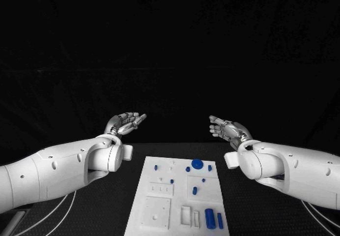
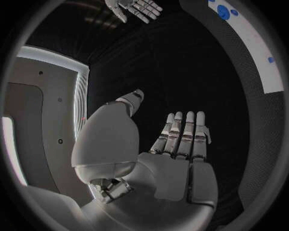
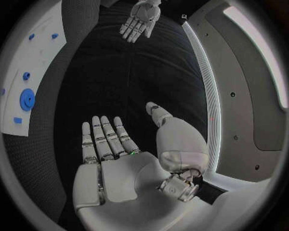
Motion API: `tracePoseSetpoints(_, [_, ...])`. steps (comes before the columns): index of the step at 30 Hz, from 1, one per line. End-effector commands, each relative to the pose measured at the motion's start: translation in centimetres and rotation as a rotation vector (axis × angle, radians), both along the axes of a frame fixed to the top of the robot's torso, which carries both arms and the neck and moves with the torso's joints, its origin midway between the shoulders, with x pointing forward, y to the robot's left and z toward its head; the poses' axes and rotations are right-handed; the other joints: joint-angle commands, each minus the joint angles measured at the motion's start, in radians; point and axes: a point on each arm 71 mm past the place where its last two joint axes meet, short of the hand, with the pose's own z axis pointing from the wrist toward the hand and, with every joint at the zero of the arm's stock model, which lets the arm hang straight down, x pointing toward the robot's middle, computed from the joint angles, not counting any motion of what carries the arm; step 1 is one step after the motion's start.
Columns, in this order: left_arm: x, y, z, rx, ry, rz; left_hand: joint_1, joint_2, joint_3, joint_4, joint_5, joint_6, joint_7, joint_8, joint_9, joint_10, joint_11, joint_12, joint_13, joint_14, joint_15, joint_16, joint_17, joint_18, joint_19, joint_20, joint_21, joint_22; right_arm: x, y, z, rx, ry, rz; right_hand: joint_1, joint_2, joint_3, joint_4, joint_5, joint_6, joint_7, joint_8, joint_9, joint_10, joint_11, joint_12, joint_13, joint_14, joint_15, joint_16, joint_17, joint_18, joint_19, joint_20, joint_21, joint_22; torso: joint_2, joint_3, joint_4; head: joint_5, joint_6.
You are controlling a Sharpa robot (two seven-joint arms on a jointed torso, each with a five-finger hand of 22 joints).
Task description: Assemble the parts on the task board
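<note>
The white task board (image 1: 159,206) lies in the middle of the black table, with small blue parts on it: a round blue disc (image 1: 197,163) near its far end and blue cylinders (image 1: 210,218) near its front right corner. My left hand (image 1: 125,123) is raised beyond the board's far left, fingers apart and holding nothing. My right hand (image 1: 228,129) is raised beyond the far right, also holding nothing. The left wrist view shows my left hand (image 2: 175,159) flat with straight fingers, and the board (image 2: 256,45) off to the side. The right wrist view shows my right hand (image 3: 114,154) likewise, beside the board (image 3: 33,72).
The board carries several recesses and raised white blocks (image 1: 156,212) in its near half. Black table (image 1: 240,211) surrounds it on both sides. Thin white cables (image 1: 60,209) hang under my left arm. Each wrist view shows the opposite hand (image 2: 134,8) (image 3: 139,19) far off.
</note>
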Motion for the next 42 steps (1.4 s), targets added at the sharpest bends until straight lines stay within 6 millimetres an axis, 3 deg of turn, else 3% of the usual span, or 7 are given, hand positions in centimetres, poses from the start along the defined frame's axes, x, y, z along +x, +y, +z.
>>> tracePoseSetpoints(1, [0.1,-0.5,-0.2,-0.003,0.045,-0.060,0.047,-0.009,0.018,0.010,0.008,0.020,0.002,0.013,0.019,0.024,0.009,0.006,0.004,0.021,0.003,0.015,0.018,-0.016,0.019,0.001,0.013,0.045,0.2,0.3,-0.4,0.020,0.133,0.141,0.052,-0.002,0.010,-0.026,-0.001,0.021,0.045,0.018,0.014,0.035,0.007,0.006,0.003,0.021,0.009,0.017,0.014,0.008,0.017,0.008,-0.001,0.049,0.000,0.0000,0.0000,0.000,0.000])
tracePoseSetpoints(11, [0.1,-0.1,-0.1,-0.014,0.022,-0.072,0.060,0.003,0.023,0.017,0.009,0.040,0.031,0.029,0.028,0.070,0.041,0.024,0.012,0.066,0.006,0.045,0.033,-0.015,0.052,-0.018,0.049,0.042,2.3,-1.9,0.0,-0.129,0.064,0.147,0.150,-0.013,0.038,-0.142,-0.025,0.060,0.058,0.045,0.019,0.102,0.021,0.022,0.010,0.070,0.028,0.050,0.030,0.019,0.088,0.009,0.005,0.155,0.007,-0.0021,0.0045,0.002,-0.007])
tracePoseSetpoints(16, [0.0,-0.3,-0.4,-0.036,0.061,-0.134,0.082,0.043,-0.005,0.005,0.010,0.118,0.056,0.064,0.038,0.165,0.059,0.059,0.025,0.157,0.007,0.088,0.047,-0.002,0.135,-0.053,0.083,0.037,2.8,-2.1,0.4,-0.259,-0.014,0.152,0.202,-0.028,0.101,-0.216,-0.029,0.163,0.074,0.088,0.027,0.240,0.034,0.068,0.024,0.202,0.045,0.112,0.057,0.054,0.192,0.002,0.022,0.148,0.008,-0.0030,0.0041,0.004,-0.013])
tracePoseSetpoints(19, [-0.3,-0.5,-0.7,-0.035,0.070,-0.166,0.129,0.101,-0.065,-0.042,0.027,0.183,0.078,0.075,0.026,0.247,0.076,0.079,0.029,0.252,0.015,0.118,0.050,0.043,0.206,-0.049,0.105,0.031,3.0,-2.4,0.7,-0.387,-0.089,0.167,0.234,-0.043,0.151,-0.244,-0.041,0.229,0.063,0.110,0.028,0.318,0.007,0.088,0.032,0.275,0.018,0.143,0.075,0.079,0.259,-0.003,0.027,0.142,0.012,-0.0052,0.0051,0.001,-0.013])
tracePoseSetpoints(27, [-1.4,-1.4,-0.5,-0.067,0.061,-0.331,0.201,0.150,-0.128,-0.118,0.043,0.279,0.059,0.074,-0.007,0.387,0.047,0.101,0.031,0.387,-0.019,0.157,0.059,0.061,0.298,-0.077,0.135,0.034,3.5,-2.3,0.9,-0.733,-0.224,0.344,0.318,-0.093,0.272,-0.249,-0.104,0.379,0.025,0.140,0.026,0.482,-0.051,0.112,0.050,0.459,-0.067,0.206,0.134,0.148,0.451,-0.008,0.058,0.126,0.043,-0.0082,0.0122,0.000,-0.015])
tracePoseSetpoints(35, [-2.6,-1.7,-0.2,-0.065,0.052,-0.402,0.215,0.159,-0.143,-0.144,0.037,0.302,0.054,0.065,-0.024,0.439,0.029,0.103,0.036,0.428,-0.036,0.166,0.068,0.059,0.330,-0.092,0.148,0.035,3.9,-0.9,0.9,-0.991,-0.355,0.432,0.342,-0.109,0.307,-0.251,-0.159,0.437,0.006,0.134,0.025,0.550,-0.072,0.092,0.048,0.619,-0.139,0.255,0.201,0.206,0.618,-0.014,0.101,0.125,0.087,-0.0051,0.0254,-0.010,-0.010])
tracePoseSetpoints(42, [-2.8,-1.6,-0.1,-0.070,0.052,-0.410,0.212,0.160,-0.147,-0.145,0.036,0.302,0.055,0.060,-0.030,0.437,0.032,0.094,0.033,0.432,-0.036,0.164,0.069,0.056,0.333,-0.095,0.148,0.034,3.9,0.0,0.8,-1.126,-0.432,0.443,0.381,-0.137,0.314,-0.251,-0.202,0.461,0.004,0.123,0.025,0.579,-0.082,0.068,0.043,0.729,-0.181,0.287,0.269,0.208,0.738,-0.051,0.138,0.133,0.130,-0.0050,0.0322,-0.022,-0.001])
